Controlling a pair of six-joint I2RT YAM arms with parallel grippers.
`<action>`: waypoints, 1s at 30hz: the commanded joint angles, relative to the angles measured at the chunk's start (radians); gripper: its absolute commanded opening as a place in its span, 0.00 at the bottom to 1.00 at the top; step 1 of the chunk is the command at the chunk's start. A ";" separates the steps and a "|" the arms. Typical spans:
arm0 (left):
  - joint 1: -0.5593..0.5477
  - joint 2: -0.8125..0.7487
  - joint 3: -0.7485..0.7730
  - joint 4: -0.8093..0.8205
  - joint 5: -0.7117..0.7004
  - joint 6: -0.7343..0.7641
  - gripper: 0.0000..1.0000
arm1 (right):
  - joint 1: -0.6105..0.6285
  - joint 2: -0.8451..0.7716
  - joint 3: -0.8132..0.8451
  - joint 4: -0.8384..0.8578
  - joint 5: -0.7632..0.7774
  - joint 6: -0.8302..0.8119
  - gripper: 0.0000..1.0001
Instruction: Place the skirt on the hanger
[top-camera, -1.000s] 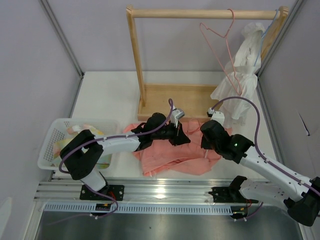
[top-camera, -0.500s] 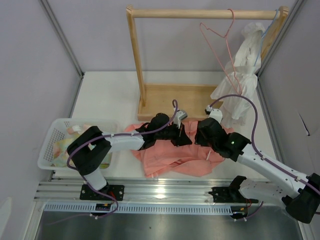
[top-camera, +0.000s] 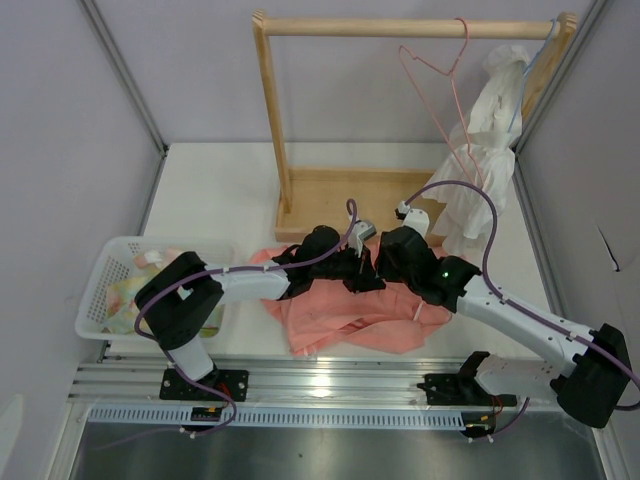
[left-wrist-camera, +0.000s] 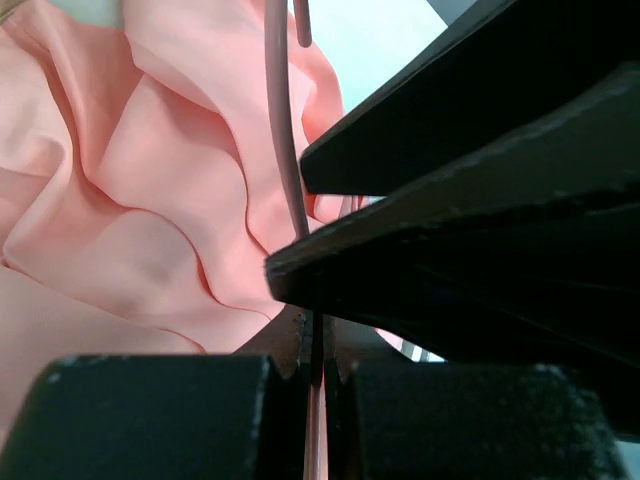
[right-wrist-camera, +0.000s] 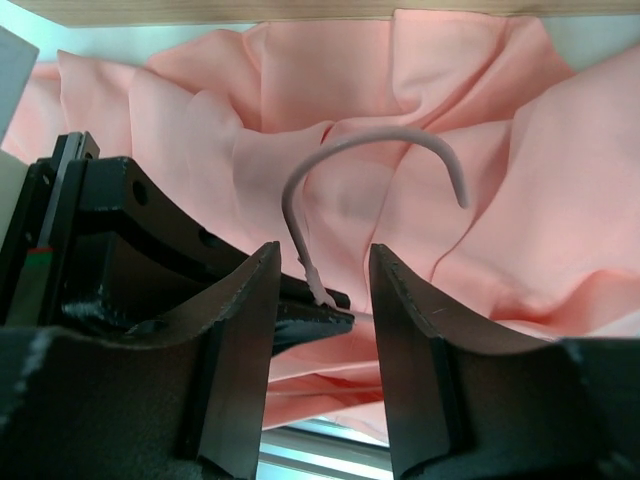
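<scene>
The salmon-pink skirt (top-camera: 340, 318) lies crumpled on the table in front of the wooden rack; it fills the left wrist view (left-wrist-camera: 150, 200) and the right wrist view (right-wrist-camera: 400, 80). My left gripper (top-camera: 357, 268) (left-wrist-camera: 315, 350) is shut on the neck of a thin pink wire hanger (left-wrist-camera: 283, 130), just above the skirt. The hanger's hook (right-wrist-camera: 370, 137) curves up over the fabric. My right gripper (top-camera: 385, 258) (right-wrist-camera: 322, 265) is open, its jaws on either side of the hanger's neck and the left gripper's tip, touching neither.
A second pink hanger (top-camera: 456, 100) hangs on the wooden rail (top-camera: 400, 27) beside a white garment (top-camera: 480, 160) at the back right. The rack's base (top-camera: 340, 195) lies just behind the skirt. A white basket (top-camera: 170, 242) with cloths stands at the left.
My right gripper has moved left, close up to the left gripper, and now straddles the hanger's neck. The left gripper has hardly moved and keeps its hold.
</scene>
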 joint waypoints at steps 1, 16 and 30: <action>-0.019 0.001 0.025 -0.016 0.015 0.040 0.00 | 0.005 0.014 0.041 0.053 0.025 0.026 0.45; -0.021 -0.060 0.032 -0.045 -0.062 0.066 0.00 | 0.005 0.012 -0.052 0.100 0.010 0.063 0.10; -0.019 -0.302 -0.001 -0.218 -0.238 0.127 0.50 | 0.005 -0.024 -0.057 0.066 0.079 0.034 0.00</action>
